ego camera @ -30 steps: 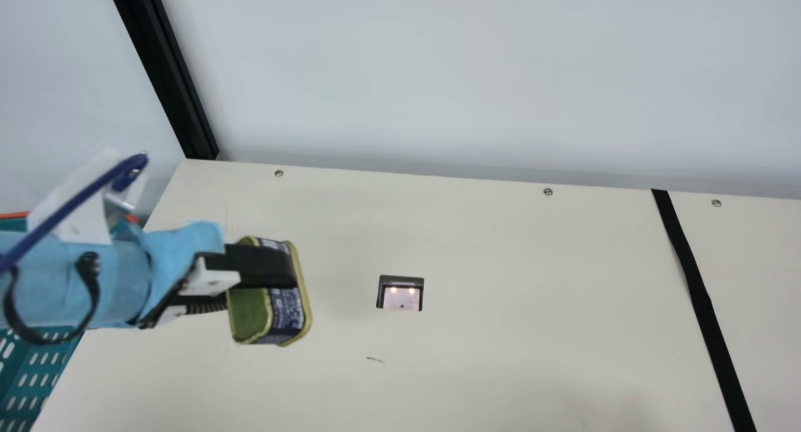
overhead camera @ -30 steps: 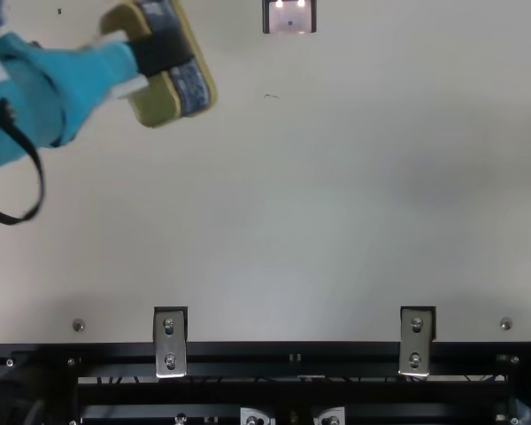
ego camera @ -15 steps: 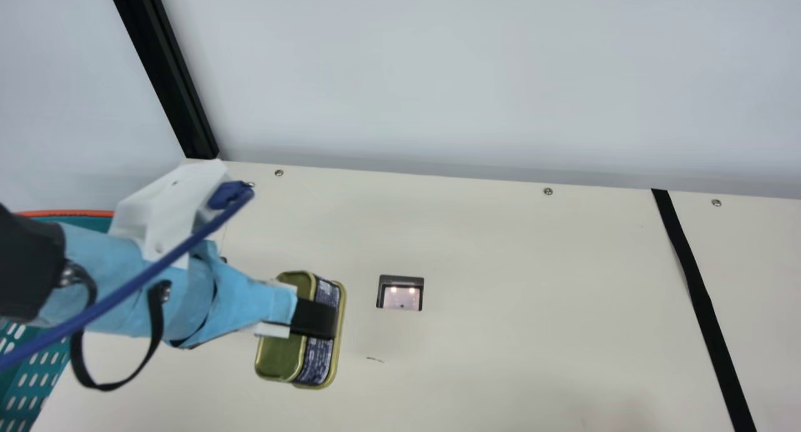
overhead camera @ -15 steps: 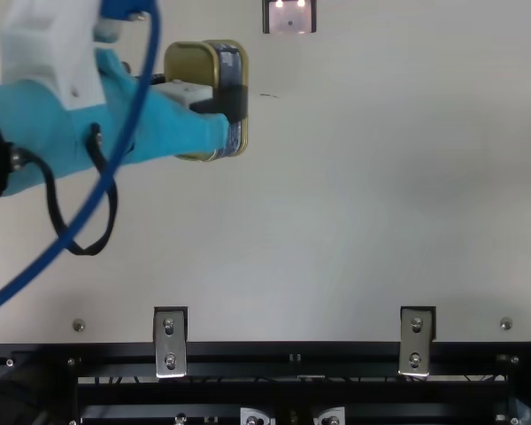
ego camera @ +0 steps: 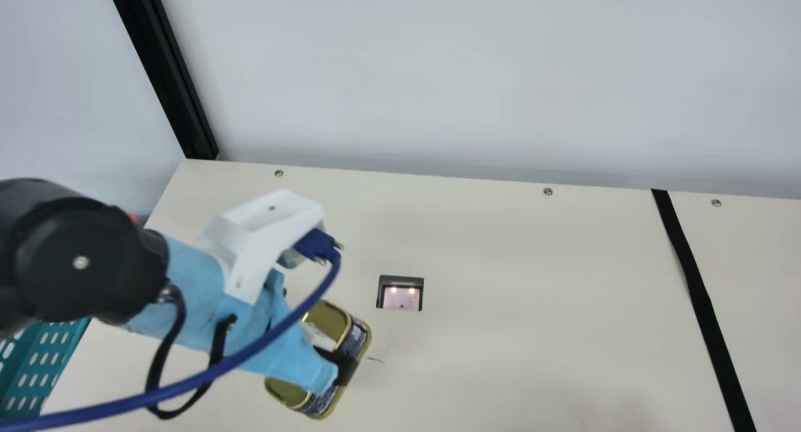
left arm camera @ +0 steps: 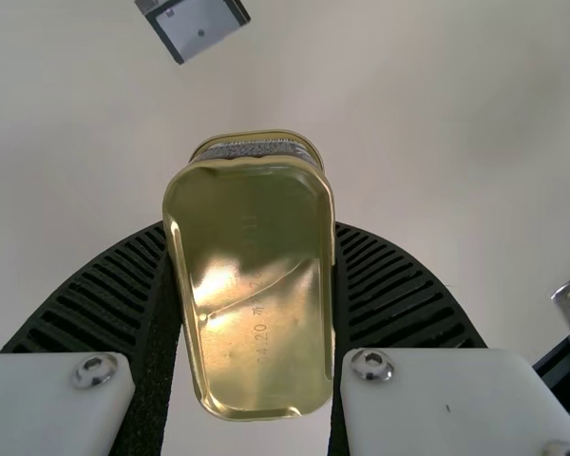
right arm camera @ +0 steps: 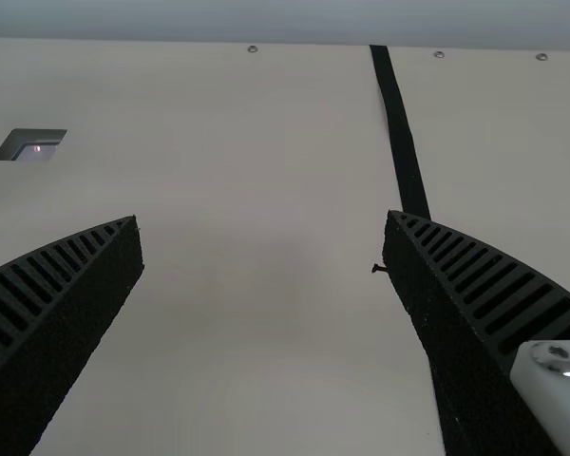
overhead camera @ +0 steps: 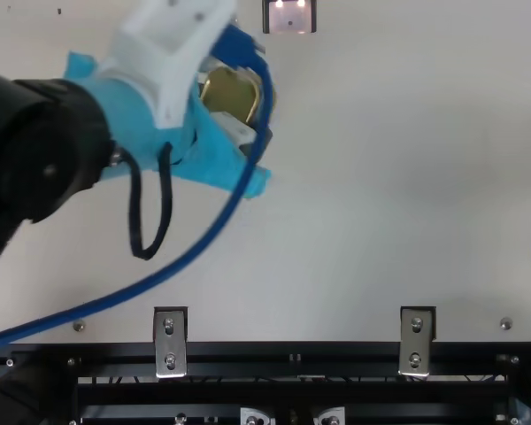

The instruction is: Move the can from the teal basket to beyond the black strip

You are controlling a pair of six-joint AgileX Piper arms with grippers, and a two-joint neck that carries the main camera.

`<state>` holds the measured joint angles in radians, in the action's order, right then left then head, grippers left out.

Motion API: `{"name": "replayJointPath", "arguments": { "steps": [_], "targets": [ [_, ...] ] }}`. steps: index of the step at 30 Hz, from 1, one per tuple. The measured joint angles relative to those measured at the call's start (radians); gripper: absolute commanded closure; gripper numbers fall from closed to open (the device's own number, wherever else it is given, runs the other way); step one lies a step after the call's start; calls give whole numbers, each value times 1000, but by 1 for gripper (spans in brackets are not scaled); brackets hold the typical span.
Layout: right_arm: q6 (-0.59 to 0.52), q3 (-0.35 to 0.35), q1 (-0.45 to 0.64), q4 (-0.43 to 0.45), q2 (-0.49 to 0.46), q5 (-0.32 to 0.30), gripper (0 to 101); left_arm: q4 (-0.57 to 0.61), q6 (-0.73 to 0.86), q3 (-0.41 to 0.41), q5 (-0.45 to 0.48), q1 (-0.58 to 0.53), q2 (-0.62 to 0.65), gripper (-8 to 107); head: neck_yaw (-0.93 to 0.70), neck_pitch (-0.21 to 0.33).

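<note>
Cream tabletop (ego camera: 532,282), can (left arm camera: 252,285) held in the left fingers (left arm camera: 389,285).
Pinched by opposite sides, likely for carrying beyond the black strip (ego camera: 694,282); right fingers (right arm camera: 66,275) spread.

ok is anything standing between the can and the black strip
No, nothing visible stands between the can in the left gripper and the black strip; the small square panel sits recessed in the table.

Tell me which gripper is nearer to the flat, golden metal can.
Left. The left gripper holds the can; the right gripper is open, away from it, toward the long black strip.
</note>
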<state>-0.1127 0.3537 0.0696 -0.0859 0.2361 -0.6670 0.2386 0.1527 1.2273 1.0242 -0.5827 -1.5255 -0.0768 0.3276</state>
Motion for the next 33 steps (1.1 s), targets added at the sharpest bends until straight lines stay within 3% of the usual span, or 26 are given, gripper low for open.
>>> {"name": "replayJointPath", "arguments": {
  "steps": [16, 33],
  "targets": [
    [0, 0, 0, 0, 0, 0, 0, -86, 212, 151, 128, -116, -149, 89, 0, 0],
    [0, 0, 0, 0, 0, 0, 0, -219, 435, 170, 120, -201, -268, 89, 0, 0]
  ]
}}
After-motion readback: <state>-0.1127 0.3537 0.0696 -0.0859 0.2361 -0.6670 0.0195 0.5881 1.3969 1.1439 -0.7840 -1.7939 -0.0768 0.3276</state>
